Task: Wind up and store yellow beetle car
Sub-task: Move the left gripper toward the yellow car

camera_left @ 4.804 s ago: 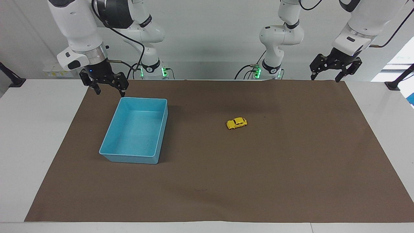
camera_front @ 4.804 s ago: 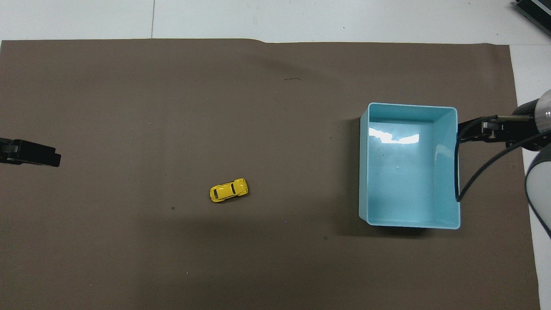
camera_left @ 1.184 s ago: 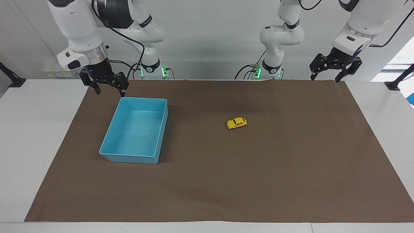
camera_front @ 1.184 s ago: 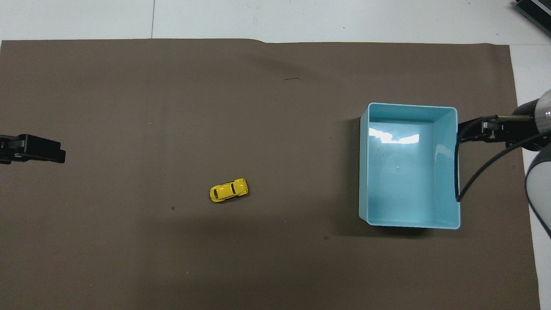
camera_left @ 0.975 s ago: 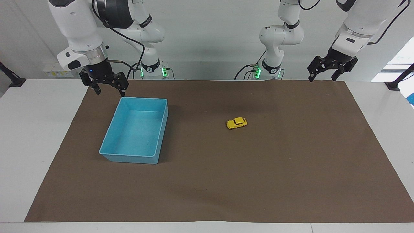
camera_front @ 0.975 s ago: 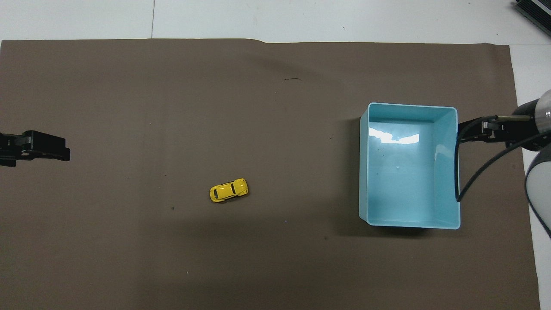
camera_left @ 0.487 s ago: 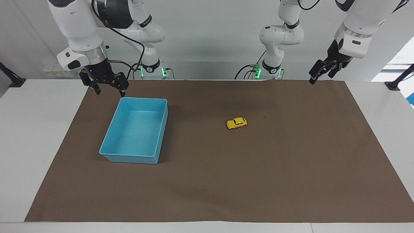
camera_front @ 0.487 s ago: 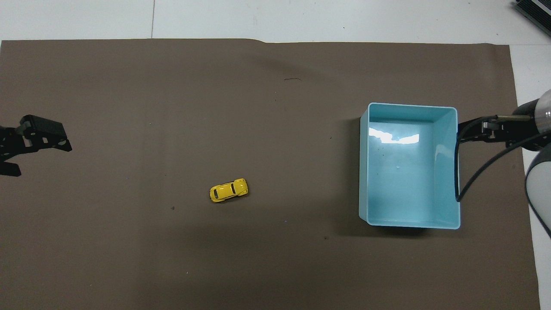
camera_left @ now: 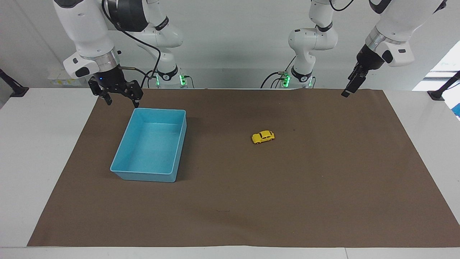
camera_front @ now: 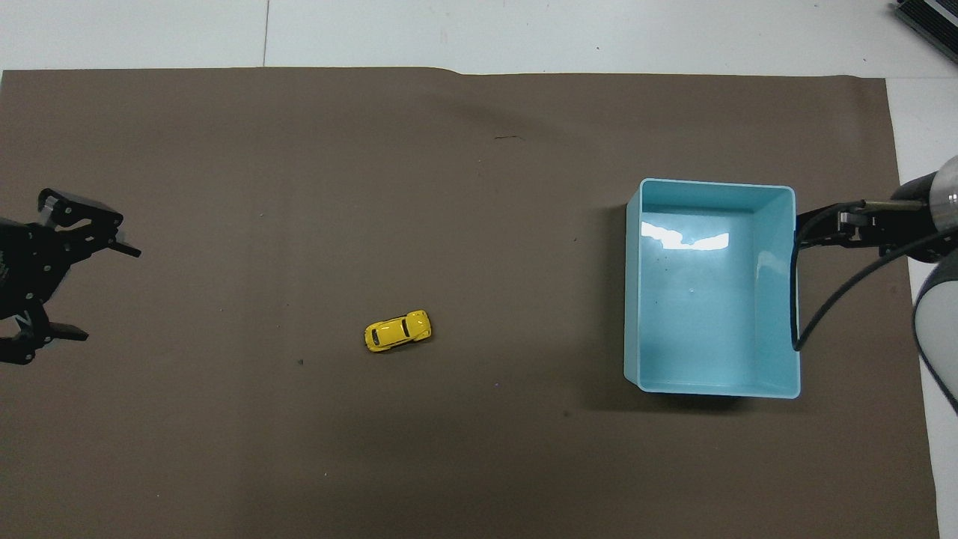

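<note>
One yellow beetle car [camera_left: 263, 137], unmoved on the brown mat [camera_left: 323, 201] mid-bench, well apart from the blue bin [camera_left: 125, 153]. Left pincer [camera_front: 75, 288], wide and empty, has been turned toward it; approach judged begun. Right pincer [camera_left: 120, 99], wide, kept waiting beside the bin.

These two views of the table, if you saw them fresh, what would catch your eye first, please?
The tiny yellow beetle car sits alone mid-mat on the brown mat. The blue bin stands empty toward the right arm's end. The open left gripper hangs over the mat's other end; the open right gripper waits by the bin.
</note>
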Controlling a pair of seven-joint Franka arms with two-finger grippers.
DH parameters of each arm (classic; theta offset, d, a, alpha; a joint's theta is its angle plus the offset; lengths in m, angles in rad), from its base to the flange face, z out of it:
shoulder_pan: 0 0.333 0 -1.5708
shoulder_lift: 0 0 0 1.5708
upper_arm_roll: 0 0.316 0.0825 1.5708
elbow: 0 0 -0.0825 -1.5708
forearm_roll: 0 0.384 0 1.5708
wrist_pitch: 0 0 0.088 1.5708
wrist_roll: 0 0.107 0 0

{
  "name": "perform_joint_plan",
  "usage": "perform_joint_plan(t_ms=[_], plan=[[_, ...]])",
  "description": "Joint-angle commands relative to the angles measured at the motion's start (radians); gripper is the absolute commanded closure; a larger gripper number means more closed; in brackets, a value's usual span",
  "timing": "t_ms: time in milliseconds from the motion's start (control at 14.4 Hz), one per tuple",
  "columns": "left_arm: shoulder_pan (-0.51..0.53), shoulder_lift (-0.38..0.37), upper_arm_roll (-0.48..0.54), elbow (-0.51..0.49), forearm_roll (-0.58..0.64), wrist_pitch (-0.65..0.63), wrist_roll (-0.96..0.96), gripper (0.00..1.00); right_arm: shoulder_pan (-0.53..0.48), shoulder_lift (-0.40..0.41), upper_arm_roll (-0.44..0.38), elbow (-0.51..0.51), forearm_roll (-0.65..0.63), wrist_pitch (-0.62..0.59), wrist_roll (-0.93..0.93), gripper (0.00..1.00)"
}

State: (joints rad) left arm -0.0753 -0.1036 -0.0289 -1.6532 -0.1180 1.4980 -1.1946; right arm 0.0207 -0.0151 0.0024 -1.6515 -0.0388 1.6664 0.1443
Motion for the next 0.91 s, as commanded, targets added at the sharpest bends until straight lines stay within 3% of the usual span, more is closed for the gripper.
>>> perform_joint_plan(t_ms=[0,209,835], plan=[[-0.034,-0.028,0.007,-0.095,-0.02,0.091,-0.228,0.0,-0.004,-0.006,-0.004,-0.011,0.01,0.007,-0.029,0.0],[-0.13,-0.025,0.007,-0.206,-0.02,0.265,-0.514,0.0,-0.004,-0.006,-0.004,-0.011,0.01,0.007,-0.029,0.0],[-0.276,0.031,0.007,-0.401,-0.029,0.58,-0.997,0.0,-0.004,-0.006,-0.004,-0.011,0.011,0.007,-0.029,0.0]])
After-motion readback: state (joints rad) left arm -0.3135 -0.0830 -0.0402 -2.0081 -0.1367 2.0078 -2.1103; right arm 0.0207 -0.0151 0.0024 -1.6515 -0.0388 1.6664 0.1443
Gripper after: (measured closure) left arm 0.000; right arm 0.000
